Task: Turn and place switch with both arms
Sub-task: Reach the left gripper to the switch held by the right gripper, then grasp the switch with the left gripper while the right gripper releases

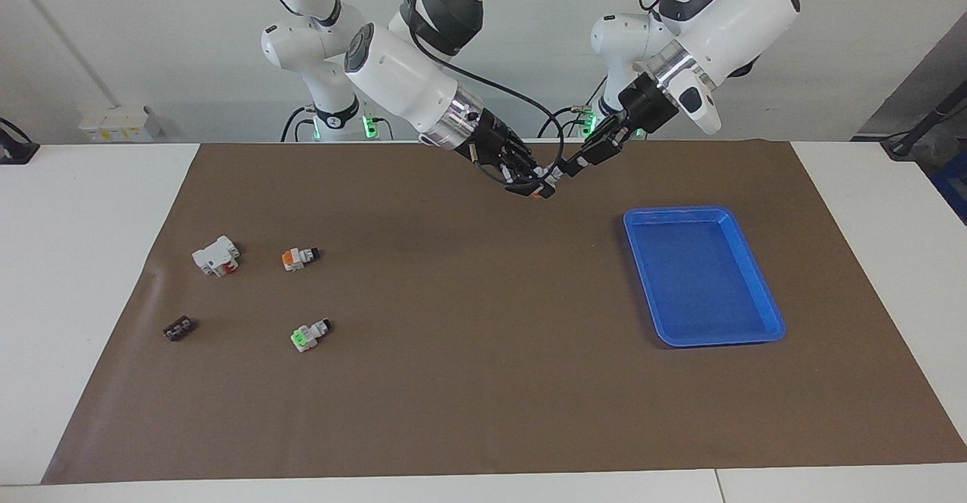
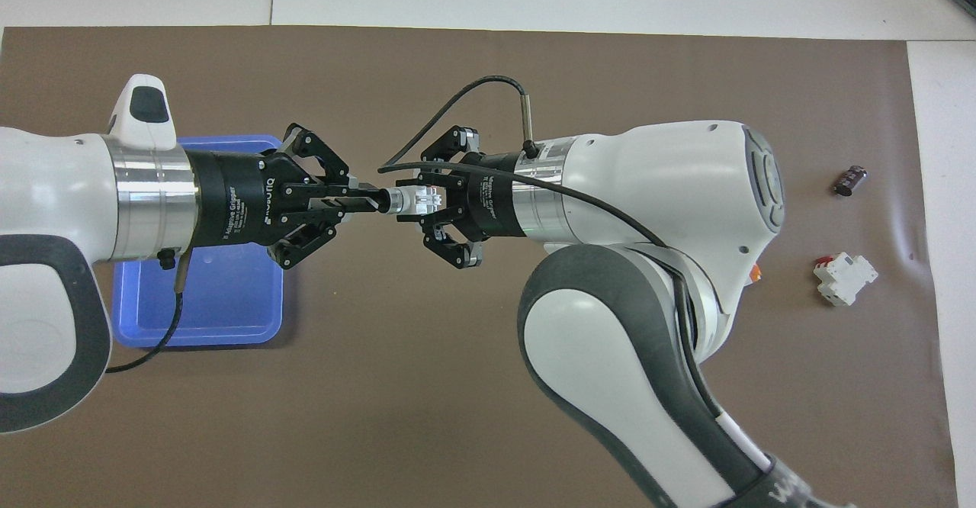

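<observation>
1. A white surface [image 1: 91, 276] covered by a brown mat [image 1: 483, 382] stands before a pale wall; both white arms reach in from the robots' end and meet in the air over the mat's middle.
2. The right hand [image 2: 415, 201] is clenched on the body of a small white plastic switch [image 2: 412, 200]. The overhead view shows its translucent white ribbed body between the black fingers; the facing view shows an orange edge on it instead [image 1: 538, 193].
3. The left hand [image 2: 358, 201] is closed on the switch's dark knob end, tip to tip with the right hand, over bare mat beside the tray.
4. A blue rectangular plastic tray [image 1: 755, 291] lies toward the left arm's end; in the overhead view the left arm covers much of it.
5. Toward the right arm's end, a second small switch with an orange face [image 1: 299, 257] lies beside a larger white block with red marks [image 1: 216, 255]; in the overhead view the right arm hides all but an orange speck of it.
6. Farther from the robots lie a green-faced switch [image 1: 310, 334], seen only in the facing view, and a small flat black piece [image 1: 177, 328].
</observation>
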Action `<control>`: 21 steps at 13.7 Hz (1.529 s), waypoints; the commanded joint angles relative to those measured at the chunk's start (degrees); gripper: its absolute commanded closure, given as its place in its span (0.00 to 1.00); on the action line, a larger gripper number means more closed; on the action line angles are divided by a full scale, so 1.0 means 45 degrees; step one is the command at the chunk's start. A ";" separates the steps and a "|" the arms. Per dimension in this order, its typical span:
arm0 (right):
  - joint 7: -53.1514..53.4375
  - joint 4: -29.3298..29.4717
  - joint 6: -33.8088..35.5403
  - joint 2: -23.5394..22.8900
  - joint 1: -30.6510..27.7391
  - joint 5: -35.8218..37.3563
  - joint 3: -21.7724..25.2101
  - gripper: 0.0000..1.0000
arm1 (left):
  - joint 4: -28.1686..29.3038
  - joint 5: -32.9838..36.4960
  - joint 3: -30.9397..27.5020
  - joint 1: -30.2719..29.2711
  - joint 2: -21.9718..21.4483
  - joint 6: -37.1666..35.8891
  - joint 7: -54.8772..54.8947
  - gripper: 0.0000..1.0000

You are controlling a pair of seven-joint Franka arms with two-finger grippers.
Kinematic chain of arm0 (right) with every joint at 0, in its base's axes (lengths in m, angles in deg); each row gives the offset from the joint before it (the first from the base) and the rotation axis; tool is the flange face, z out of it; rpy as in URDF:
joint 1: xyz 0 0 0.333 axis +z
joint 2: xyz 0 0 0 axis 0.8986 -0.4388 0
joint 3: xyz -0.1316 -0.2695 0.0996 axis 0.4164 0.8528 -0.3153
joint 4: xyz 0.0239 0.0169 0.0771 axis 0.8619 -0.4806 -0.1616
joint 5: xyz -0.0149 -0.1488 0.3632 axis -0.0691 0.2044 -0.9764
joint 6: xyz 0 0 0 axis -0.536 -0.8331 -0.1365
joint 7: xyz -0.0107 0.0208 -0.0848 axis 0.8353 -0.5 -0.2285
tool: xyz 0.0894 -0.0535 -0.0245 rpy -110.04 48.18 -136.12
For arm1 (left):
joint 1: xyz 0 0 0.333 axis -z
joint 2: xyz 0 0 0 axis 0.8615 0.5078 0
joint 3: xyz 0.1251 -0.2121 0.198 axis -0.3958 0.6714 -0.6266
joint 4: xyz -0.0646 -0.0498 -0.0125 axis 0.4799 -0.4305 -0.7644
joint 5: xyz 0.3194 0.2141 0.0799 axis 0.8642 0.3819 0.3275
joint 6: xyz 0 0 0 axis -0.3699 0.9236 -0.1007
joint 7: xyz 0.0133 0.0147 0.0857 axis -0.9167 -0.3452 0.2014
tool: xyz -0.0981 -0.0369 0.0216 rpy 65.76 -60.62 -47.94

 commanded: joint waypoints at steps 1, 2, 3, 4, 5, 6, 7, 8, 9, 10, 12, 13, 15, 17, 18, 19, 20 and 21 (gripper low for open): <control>0.0111 0.0292 -0.0278 -0.0066 -0.0188 -0.0289 -0.0041 1.00 | 0.0756 -0.0023 0.0004 0.0169 -0.0617 -0.0299 -0.0621 1.00; 0.0111 0.0292 -0.0278 -0.0047 -0.0188 -0.0289 -0.0041 1.00 | 0.0756 -0.0023 0.0003 0.0169 -0.0617 -0.0299 -0.0622 1.00; 0.0111 0.0292 -0.0278 -0.0047 -0.0188 -0.0289 -0.0041 1.00 | 0.0756 -0.0023 0.0023 0.0169 -0.0617 -0.0280 -0.0622 1.00; 0.0111 0.0292 -0.0278 -0.0047 -0.0188 -0.0289 -0.0041 1.00 | 0.0736 -0.0023 0.0004 0.0169 -0.0617 -0.0280 -0.0622 1.00; 0.0111 0.0292 -0.0278 -0.0047 -0.0188 -0.0289 -0.0041 1.00 | 0.0736 -0.0023 0.0003 0.0169 -0.0617 -0.0260 -0.0641 1.00; 0.0111 0.0292 -0.0278 -0.0047 -0.0188 -0.0289 -0.0041 1.00 | 0.0736 -0.0023 0.0003 0.0169 -0.0617 -0.0260 -0.0622 1.00; 0.0111 0.0292 -0.0278 -0.0047 -0.0188 -0.0289 -0.0041 1.00 | 0.0736 -0.0023 0.0003 0.0149 -0.0617 -0.0260 -0.0622 1.00; 0.0111 0.0292 -0.0278 -0.0066 -0.0188 -0.0289 -0.0041 1.00 | 0.0736 -0.0023 0.0003 0.0149 -0.0617 -0.0260 -0.0622 1.00; 0.0111 0.0292 -0.0278 -0.0066 -0.0188 -0.0289 -0.0041 1.00 | 0.0736 -0.0023 0.0003 0.0149 -0.0617 -0.0241 -0.0622 1.00; 0.0111 0.0292 -0.0278 -0.0047 -0.0188 -0.0289 -0.0041 1.00 | 0.0755 -0.0023 0.0003 0.0149 -0.0617 -0.0240 -0.0622 1.00; 0.0111 0.0292 -0.0278 -0.0047 -0.0188 -0.0289 -0.0041 1.00 | 0.0756 -0.0023 0.0003 0.0149 -0.0617 -0.0240 -0.0602 1.00; 0.0111 0.0292 -0.0278 -0.0066 -0.0188 -0.0289 -0.0041 1.00 | 0.0756 -0.0004 0.0003 0.0111 -0.0617 -0.0240 -0.0602 1.00; 0.0111 0.0292 -0.0278 -0.0047 -0.0188 -0.0289 -0.0041 1.00 | 0.0756 -0.0003 0.0003 0.0013 -0.0617 -0.0201 -0.0544 1.00; 0.0111 0.0292 -0.0278 -0.0066 -0.0208 -0.0289 -0.0041 1.00 | 0.0756 -0.0003 0.0003 -0.0007 -0.0597 -0.0182 -0.0524 1.00; 0.0111 0.0292 -0.0278 -0.0047 -0.0208 -0.0289 -0.0041 0.98 | 0.0756 -0.0003 0.0003 -0.0026 -0.0597 -0.0182 -0.0505 1.00; 0.0053 0.0292 -0.0258 -0.0008 -0.0188 -0.0173 -0.0041 0.64 | 0.0756 -0.0003 0.0003 -0.0027 -0.0597 -0.0182 -0.0505 1.00; -0.0064 0.0292 -0.0277 0.0031 -0.0092 -0.0036 -0.0022 0.01 | 0.0756 -0.0003 0.0003 -0.0027 -0.0597 -0.0182 -0.0505 1.00; -0.0142 0.0292 -0.0278 0.0051 -0.0071 0.0216 -0.0021 0.00 | 0.0756 -0.0003 -0.0016 -0.0027 -0.0597 -0.0182 -0.0485 1.00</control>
